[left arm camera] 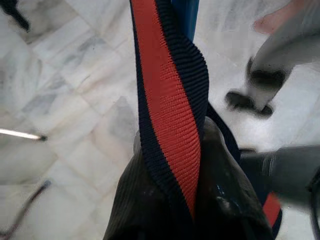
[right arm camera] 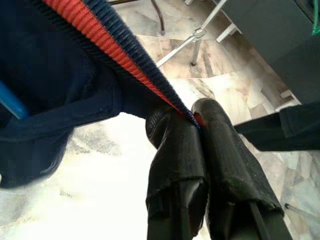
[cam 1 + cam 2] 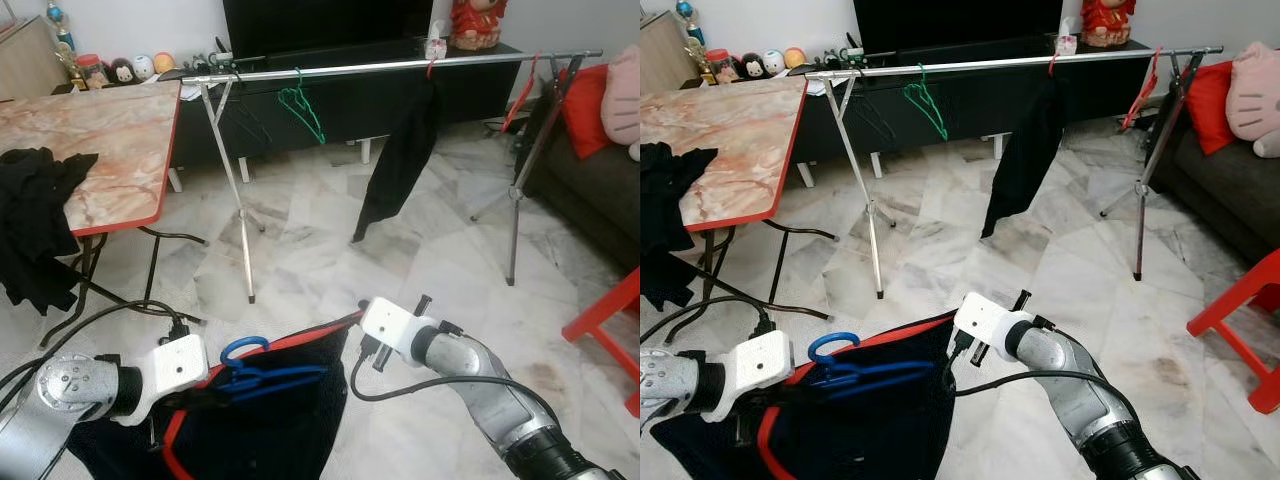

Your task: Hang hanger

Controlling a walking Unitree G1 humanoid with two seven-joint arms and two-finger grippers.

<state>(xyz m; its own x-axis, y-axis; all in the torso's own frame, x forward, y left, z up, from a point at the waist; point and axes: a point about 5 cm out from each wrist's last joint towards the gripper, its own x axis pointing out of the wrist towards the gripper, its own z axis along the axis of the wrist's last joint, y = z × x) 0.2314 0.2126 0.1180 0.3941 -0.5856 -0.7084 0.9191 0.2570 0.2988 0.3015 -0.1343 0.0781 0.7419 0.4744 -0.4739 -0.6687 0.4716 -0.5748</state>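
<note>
A dark navy garment with a red-and-navy trim hangs low in front of me, stretched between both grippers. A blue hanger sits in its neck opening, with the hook sticking up. My left gripper is shut on the red trim band at the garment's left side. My right gripper is shut on the trim at the garment's right corner. Ahead stands a long metal clothes rail on tripod legs. It carries a green hanger and a hanging black garment.
A marble-topped folding table with a black cloth heap stands to the left. A dark sofa and a red stool are on the right. Black cables run along my arms to the grippers.
</note>
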